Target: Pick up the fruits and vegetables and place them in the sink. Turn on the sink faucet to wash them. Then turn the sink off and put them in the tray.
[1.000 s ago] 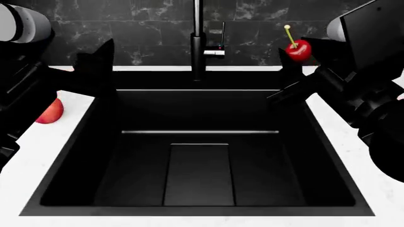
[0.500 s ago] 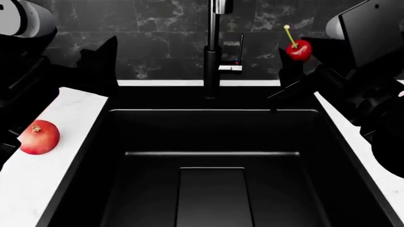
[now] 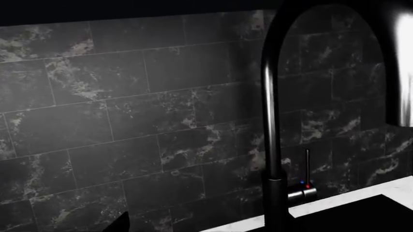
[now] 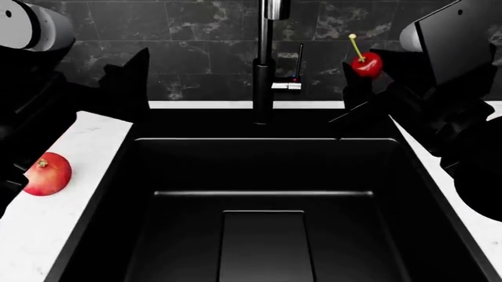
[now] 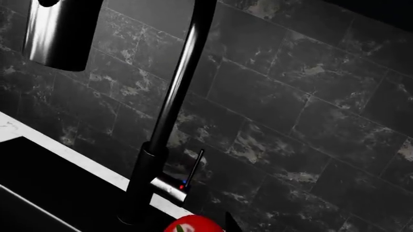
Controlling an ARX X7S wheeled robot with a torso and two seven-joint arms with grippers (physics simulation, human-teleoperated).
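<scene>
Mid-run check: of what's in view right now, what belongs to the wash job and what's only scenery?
Job things:
- cherry, held up at the right gripper
- red fruit, on the counter left of the sink
- sink, nothing in it
- faucet with its lever

Scenery:
- white countertop
- dark marble wall tiles

Head camera overlooks sink; both wrist cameras share faucet.

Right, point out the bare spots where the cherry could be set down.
The deep matte black sink is bare around its raised drain panel. White counter lies free behind the round red pomegranate. It is crowded around the dark faucet post.
</scene>
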